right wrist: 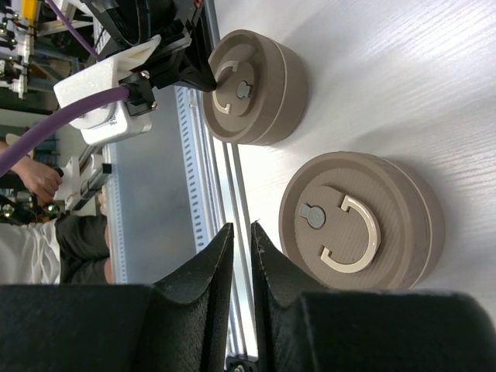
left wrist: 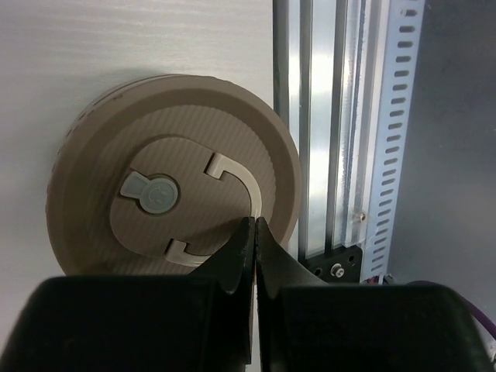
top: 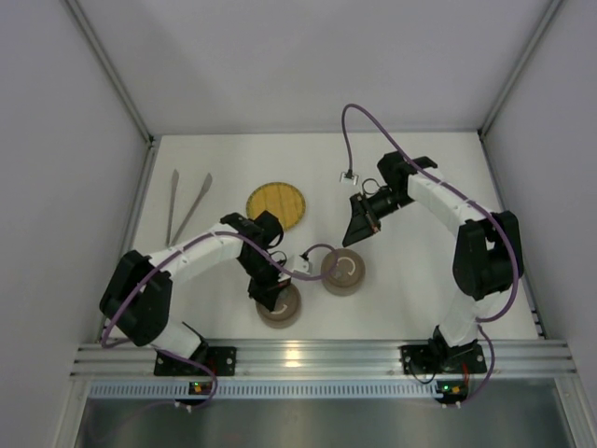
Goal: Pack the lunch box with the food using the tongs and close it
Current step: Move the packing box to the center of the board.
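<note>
Tongs point(top: 187, 205)? Neither wrist camera finds them.

Only the top view does: they lie at the table's point(top: 420, 177) far left, close beside the left arm, with the yellow plate point(top: 276, 203) near them.

And the lunch boxes?

Two round brown ones, lids on. The left wrist view shows the left gripper point(left wrist: 254, 232) pressed together, tips over the near box point(left wrist: 170, 155) lid's pale handle. The right wrist view shows the right gripper point(right wrist: 240, 240) with a narrow gap, nothing in it, by the other box point(right wrist: 364, 225).

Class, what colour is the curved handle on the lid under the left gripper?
Cream handle, tan lid; clearest in the left wrist view.
</note>
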